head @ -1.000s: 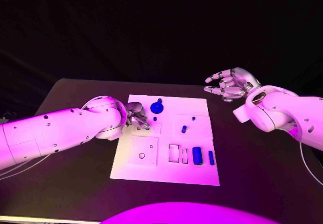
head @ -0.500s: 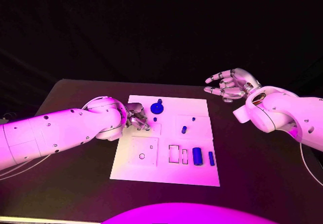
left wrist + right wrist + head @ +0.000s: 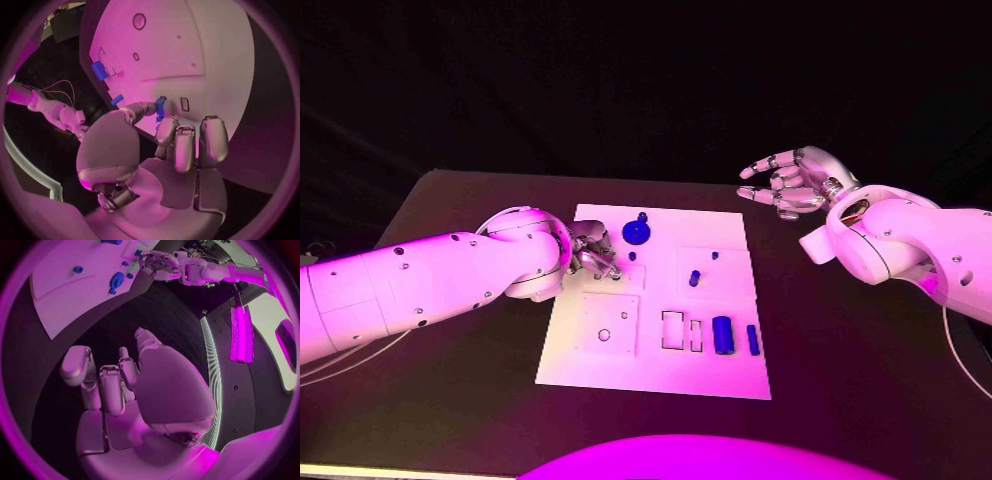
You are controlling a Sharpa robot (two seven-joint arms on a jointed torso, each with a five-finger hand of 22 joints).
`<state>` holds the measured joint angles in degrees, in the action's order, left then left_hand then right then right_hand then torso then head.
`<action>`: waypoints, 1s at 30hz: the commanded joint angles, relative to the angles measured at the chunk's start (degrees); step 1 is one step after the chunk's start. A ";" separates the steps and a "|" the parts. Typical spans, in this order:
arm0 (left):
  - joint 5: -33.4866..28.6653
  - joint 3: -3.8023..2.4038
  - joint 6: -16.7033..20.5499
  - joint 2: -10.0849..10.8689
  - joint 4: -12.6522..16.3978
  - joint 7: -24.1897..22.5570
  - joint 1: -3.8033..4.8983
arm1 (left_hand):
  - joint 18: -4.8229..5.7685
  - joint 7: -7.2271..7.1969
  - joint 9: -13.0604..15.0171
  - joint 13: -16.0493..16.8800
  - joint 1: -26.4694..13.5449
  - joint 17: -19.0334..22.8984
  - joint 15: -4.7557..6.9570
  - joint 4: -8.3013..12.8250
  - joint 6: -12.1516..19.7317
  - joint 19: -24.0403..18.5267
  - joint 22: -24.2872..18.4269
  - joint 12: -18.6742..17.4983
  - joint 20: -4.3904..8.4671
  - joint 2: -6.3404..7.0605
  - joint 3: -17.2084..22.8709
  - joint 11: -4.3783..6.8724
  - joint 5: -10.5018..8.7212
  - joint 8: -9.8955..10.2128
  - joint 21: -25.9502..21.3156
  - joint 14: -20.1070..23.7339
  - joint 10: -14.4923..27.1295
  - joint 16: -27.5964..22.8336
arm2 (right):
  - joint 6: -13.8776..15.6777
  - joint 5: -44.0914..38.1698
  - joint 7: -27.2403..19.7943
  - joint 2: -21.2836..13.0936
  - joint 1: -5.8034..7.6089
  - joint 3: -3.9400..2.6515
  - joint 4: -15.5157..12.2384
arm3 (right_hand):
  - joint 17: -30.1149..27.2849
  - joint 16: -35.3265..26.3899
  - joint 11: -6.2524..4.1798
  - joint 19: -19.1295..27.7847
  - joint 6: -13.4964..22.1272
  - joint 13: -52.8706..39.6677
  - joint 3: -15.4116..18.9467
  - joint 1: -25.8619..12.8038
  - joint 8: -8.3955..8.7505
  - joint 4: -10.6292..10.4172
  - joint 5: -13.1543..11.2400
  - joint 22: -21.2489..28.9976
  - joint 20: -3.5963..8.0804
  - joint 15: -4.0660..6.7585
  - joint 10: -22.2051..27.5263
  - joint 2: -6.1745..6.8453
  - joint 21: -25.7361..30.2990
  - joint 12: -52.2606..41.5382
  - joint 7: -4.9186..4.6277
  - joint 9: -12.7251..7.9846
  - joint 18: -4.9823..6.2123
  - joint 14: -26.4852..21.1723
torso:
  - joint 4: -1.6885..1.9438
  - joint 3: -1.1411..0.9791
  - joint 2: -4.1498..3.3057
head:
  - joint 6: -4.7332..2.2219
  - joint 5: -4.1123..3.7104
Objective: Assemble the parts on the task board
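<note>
The white task board [image 3: 661, 375] lies in the middle of the black table. My left hand [image 3: 593, 250] hovers over the board's left side and pinches a small blue part [image 3: 160, 106] between thumb and a finger, close to the board's surface [image 3: 206, 45]. A round blue knob [image 3: 636, 231] stands near the far edge. A short blue peg [image 3: 694, 277] and a tiny blue one [image 3: 715, 255] sit mid-board. A blue block [image 3: 723, 333] and a slim blue bar [image 3: 753, 339] lie near the right edge. My right hand [image 3: 795, 180] is raised beyond the board's far right corner, fingers apart, holding nothing.
Several outlined recesses [image 3: 609, 325] mark the near half of the board. The table's dark surface [image 3: 848, 340] surrounds the board on all sides. From the right wrist, the board [image 3: 75, 290] and my left hand [image 3: 159, 265] lie well ahead.
</note>
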<state>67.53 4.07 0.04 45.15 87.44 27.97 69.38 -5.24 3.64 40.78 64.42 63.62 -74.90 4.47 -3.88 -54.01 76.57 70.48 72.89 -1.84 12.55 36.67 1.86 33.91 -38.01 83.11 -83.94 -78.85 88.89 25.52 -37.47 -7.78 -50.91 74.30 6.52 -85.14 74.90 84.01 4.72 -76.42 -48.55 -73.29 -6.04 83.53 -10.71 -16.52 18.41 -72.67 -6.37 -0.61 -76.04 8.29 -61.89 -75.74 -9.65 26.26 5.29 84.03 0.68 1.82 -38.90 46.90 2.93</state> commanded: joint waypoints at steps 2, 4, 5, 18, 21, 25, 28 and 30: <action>-0.59 0.20 -0.60 -0.25 -0.02 0.17 -0.22 | 1.15 -1.69 -0.31 0.18 -0.25 -12.12 0.40 1.96 -1.28 0.34 0.02 0.22 -0.14 -0.35 2.16 0.14 0.05 0.33 -0.45 -5.26 -0.39 -0.15 | -0.11 -0.39 -0.46 -0.02 -0.03 -0.01 -0.06 | 1.27 -0.33 -0.05 0.32 0.43 0.11 -0.40 -0.71 -0.35 -0.04 0.37 0.09 0.05 0.29 0.18 0.06 0.32 0.32 0.06 -0.09 0.73 2.62 | -0.05 0.00 0.01 | 0.02 -0.01; -0.60 0.20 -0.68 -0.28 -0.05 0.21 -0.22 | 1.16 -1.78 -0.49 0.24 -0.44 -12.16 0.47 1.35 -1.38 0.38 0.04 0.23 -0.09 -0.27 1.54 0.22 0.03 0.35 -0.48 -5.27 -0.42 -0.14 | -0.10 -0.39 -0.46 -0.03 -0.03 -0.01 -0.07 | 1.27 -0.33 -0.05 0.32 0.43 0.11 -0.40 -0.71 -0.35 -0.04 0.37 0.09 0.05 0.29 0.18 0.06 0.32 0.32 0.06 -0.09 0.73 2.62 | -0.03 -0.01 0.00 | 0.02 -0.04; -0.60 0.20 -0.73 -0.29 -0.06 0.22 -0.22 | 1.15 -1.82 -0.56 0.33 -0.49 -12.17 0.49 1.13 -1.42 0.37 0.02 0.27 -0.07 -0.25 1.32 0.25 0.02 0.36 -0.51 -5.27 -0.46 -0.13 | -0.09 -0.39 -0.45 -0.04 -0.03 -0.01 -0.07 | 1.27 -0.33 -0.05 0.32 0.43 0.11 -0.40 -0.71 -0.35 -0.04 0.37 0.09 0.05 0.29 0.18 0.06 0.32 0.32 0.06 -0.09 0.73 2.62 | -0.02 0.00 -0.01 | 0.03 -0.06; -0.34 0.20 -1.61 -0.33 -0.38 0.46 -0.22 | 1.16 -2.11 -1.31 0.85 -1.10 -12.22 0.68 -1.22 -1.99 0.43 -0.03 0.50 0.13 0.09 -1.20 0.47 -0.07 0.43 -0.68 -5.28 -0.62 -0.12 | 0.03 -0.39 -0.41 -0.14 -0.03 -0.01 -0.14 | 1.27 -0.33 -0.05 0.32 0.43 0.11 -0.40 -0.71 -0.35 -0.04 0.37 0.09 0.05 0.29 0.18 0.06 0.32 0.32 0.06 -0.09 0.73 2.62 | -0.01 0.01 0.00 | 0.15 -0.17; -0.25 0.20 -1.77 -0.33 -0.42 0.50 -0.22 | 1.16 -2.14 -1.35 1.08 -1.10 -12.27 0.69 -1.33 -2.04 0.44 -0.03 0.64 0.14 0.11 -1.34 0.48 -0.08 0.42 -0.69 -5.30 -0.72 -0.09 | 0.04 -0.39 -0.42 -0.13 -0.03 -0.01 -0.13 | 1.27 -0.33 -0.05 0.32 0.43 0.11 -0.40 -0.71 -0.35 -0.04 0.37 0.09 0.05 0.29 0.18 0.06 0.32 0.32 0.06 -0.09 0.73 2.62 | -0.02 0.00 0.03 | 0.16 -0.18; -0.12 0.20 -1.81 -0.35 -0.47 0.53 -0.21 | 1.15 -2.21 -1.47 1.21 -1.11 -12.31 0.73 -1.68 -2.21 0.43 -0.07 0.72 0.17 0.22 -1.86 0.55 -0.09 0.40 -0.73 -5.31 -0.78 -0.08 | 0.04 -0.39 -0.43 -0.13 -0.03 -0.01 -0.13 | 1.27 -0.33 -0.05 0.32 0.43 0.11 -0.40 -0.71 -0.35 -0.04 0.37 0.09 0.05 0.29 0.18 0.06 0.32 0.32 0.06 -0.09 0.73 2.62 | -0.04 0.01 0.03 | 0.14 -0.16; -0.05 0.20 -1.80 -0.35 -0.48 0.55 -0.21 | 1.17 -2.28 -1.75 1.44 -1.24 -12.32 0.79 -2.48 -2.46 0.52 0.00 0.83 0.24 0.39 -2.93 0.61 -0.15 0.43 -0.75 -5.31 -0.87 -0.07 | 0.05 -0.39 -0.43 -0.15 -0.03 -0.01 -0.14 | 1.27 -0.33 -0.05 0.32 0.43 0.11 -0.40 -0.71 -0.35 -0.04 0.37 0.09 0.05 0.29 0.18 0.06 0.32 0.32 0.06 -0.09 0.73 2.62 | 0.00 0.00 0.01 | 0.15 -0.18; 0.00 0.20 -1.76 -0.34 -0.48 0.56 -0.21 | 1.18 -2.32 -1.88 1.53 -1.25 -12.38 0.82 -2.83 -2.56 0.56 0.02 0.87 0.28 0.46 -3.45 0.64 -0.19 0.44 -0.76 -5.33 -0.90 -0.05 | 0.05 -0.39 -0.43 -0.17 -0.03 -0.01 -0.16 | 1.27 -0.33 -0.05 0.32 0.43 0.11 -0.40 -0.71 -0.35 -0.04 0.37 0.09 0.05 0.29 0.18 0.06 0.32 0.32 0.06 -0.09 0.73 2.62 | -0.01 0.00 0.00 | 0.17 -0.19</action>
<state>67.37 4.10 -0.35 44.97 87.00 28.10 69.39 -5.23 1.98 39.00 65.89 62.55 -74.90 4.94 -6.79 -56.22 76.78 70.48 73.55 -1.63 12.93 33.40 2.43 33.93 -37.68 82.69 -83.92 -79.50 88.89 25.66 -37.46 -7.77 -51.05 74.30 6.52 -85.20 74.94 84.01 4.72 -76.42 -48.41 -73.23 -6.04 83.54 -10.86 -16.52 18.41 -72.67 -6.37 -0.61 -76.04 8.29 -61.77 -75.74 -9.51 26.26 5.29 84.03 0.65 1.83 -38.89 47.05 2.75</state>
